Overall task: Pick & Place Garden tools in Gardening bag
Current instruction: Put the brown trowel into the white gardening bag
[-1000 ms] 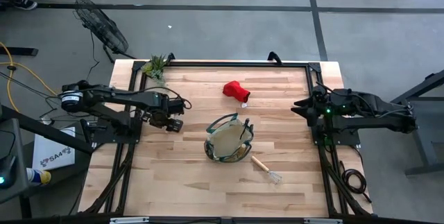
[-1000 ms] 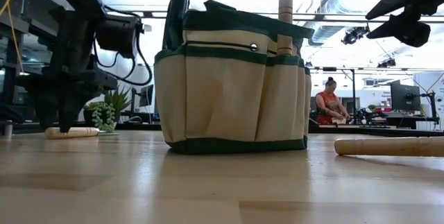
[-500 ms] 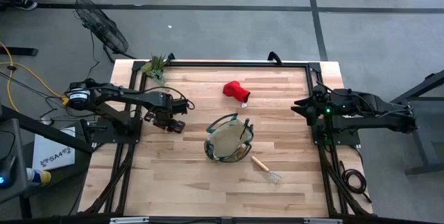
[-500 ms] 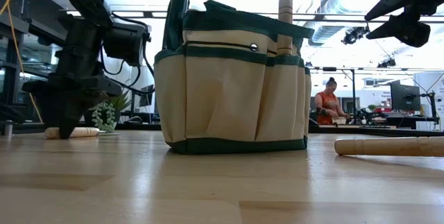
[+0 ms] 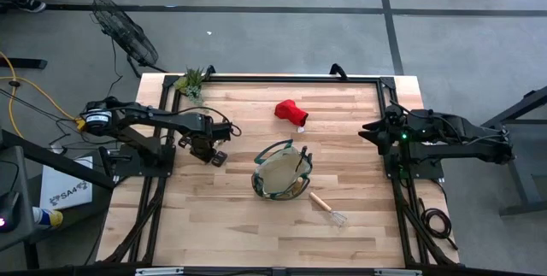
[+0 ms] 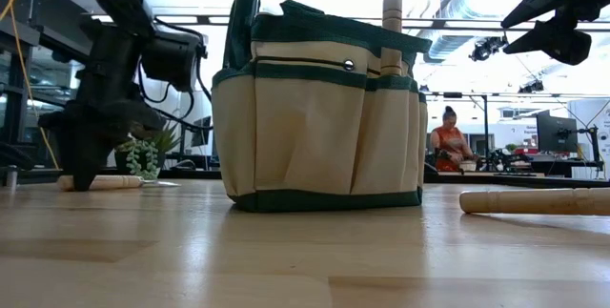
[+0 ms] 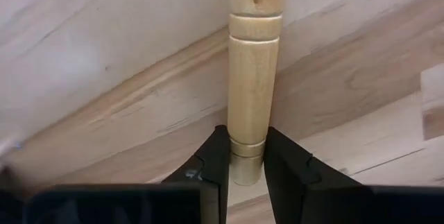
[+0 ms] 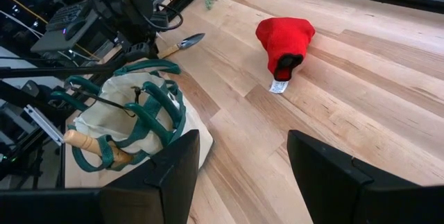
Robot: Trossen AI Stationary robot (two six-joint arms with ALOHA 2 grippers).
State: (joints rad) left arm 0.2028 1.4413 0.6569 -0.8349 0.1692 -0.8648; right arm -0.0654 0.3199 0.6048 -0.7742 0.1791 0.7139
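Pinching the end of a trowel's wooden handle (image 7: 253, 78), the left tool (image 7: 244, 156) sits low on the bench (image 5: 214, 225), its two dark fingers (image 7: 211, 165) pressed against either side of the turned wood. Seen from the right wrist, the trowel (image 8: 182, 44) lies flat on the planks with its silver blade pointing away from the left arm. From above, that tool (image 5: 208, 150) is at the left side of the bench, just left of the gardening bag (image 5: 282, 172), and the low view shows the handle (image 6: 100, 182) resting on the wood under the dark arm.

Outward from there, the bag stands upright near the middle of the bench: tan canvas with dark green trim and outer pockets (image 6: 319, 117). Its own green strap handles curve up from its mouth, and a wooden handle (image 6: 392, 12) sticks up above the rim. A wooden-handled wire rake (image 5: 327, 208) lies flat just right of the bag and nearer the front edge, apart from it. The red glove (image 5: 291, 112) lies toward the back of the bench, well clear of the bag, its cuff opening facing the right arm. A green leafy sprig (image 5: 192, 80) sits at the back left corner.

The right tool (image 5: 369, 131) hangs above the right edge of the bench, fingers (image 8: 173, 175) spread and holding nothing. In the room beyond, a person (image 6: 448, 146) sits at a desk.
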